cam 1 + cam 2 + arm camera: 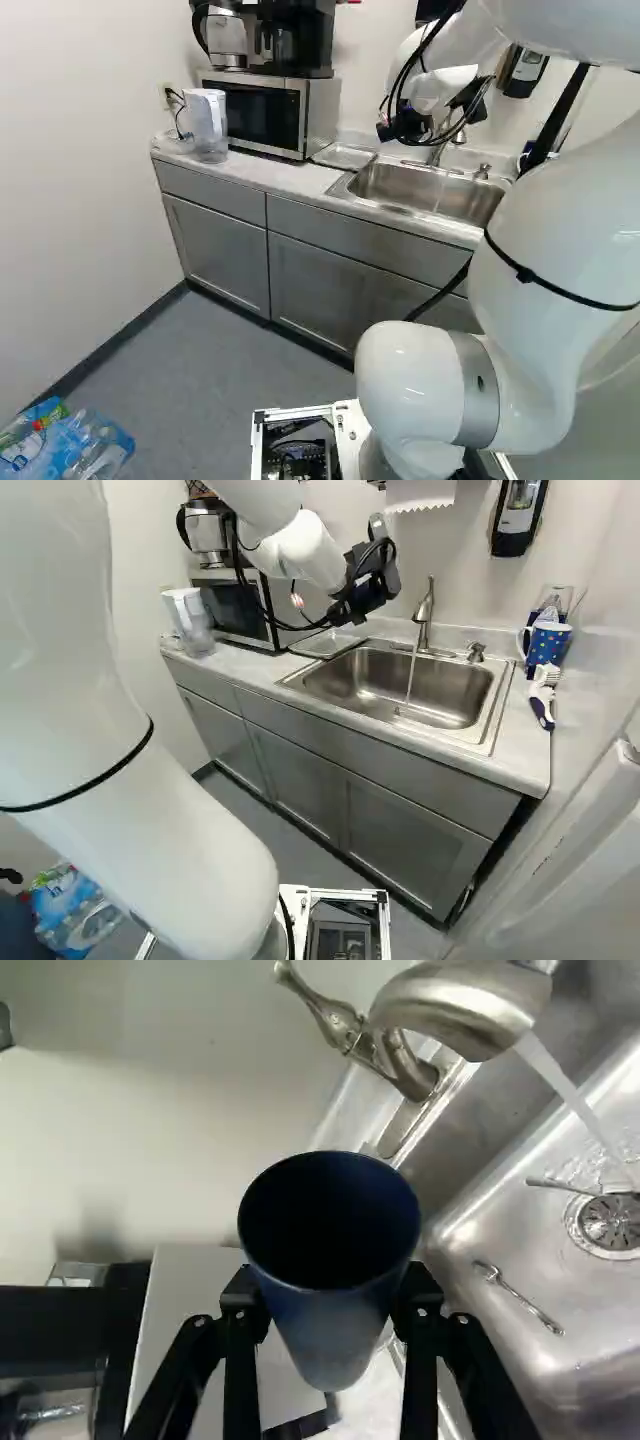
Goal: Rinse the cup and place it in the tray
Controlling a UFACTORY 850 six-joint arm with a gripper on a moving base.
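My gripper (pixel 368 585) hangs above the counter near the faucet in the right base view. In the wrist view the gripper (pixel 332 1305) is shut on a dark blue cup (pixel 330 1340), one finger on each side, its open mouth facing the camera. The faucet (pixel 465 1005) stands beside the cup, and its water stream (pixel 570 1085) falls into the sink (pixel 350 680), apart from the cup. The metal tray (pixel 328 643) lies on the counter between the sink and the microwave; whether it holds anything cannot be told.
The microwave (pixel 270 112) stands beside the tray, with a coffee maker (pixel 295 40) and kettle on top. A white pitcher (pixel 205 122) is farther along. Two spoons lie in the sink, one (pixel 520 1298) nearer the cup. A dotted mug (pixel 548 645) stands beyond the sink's other end.
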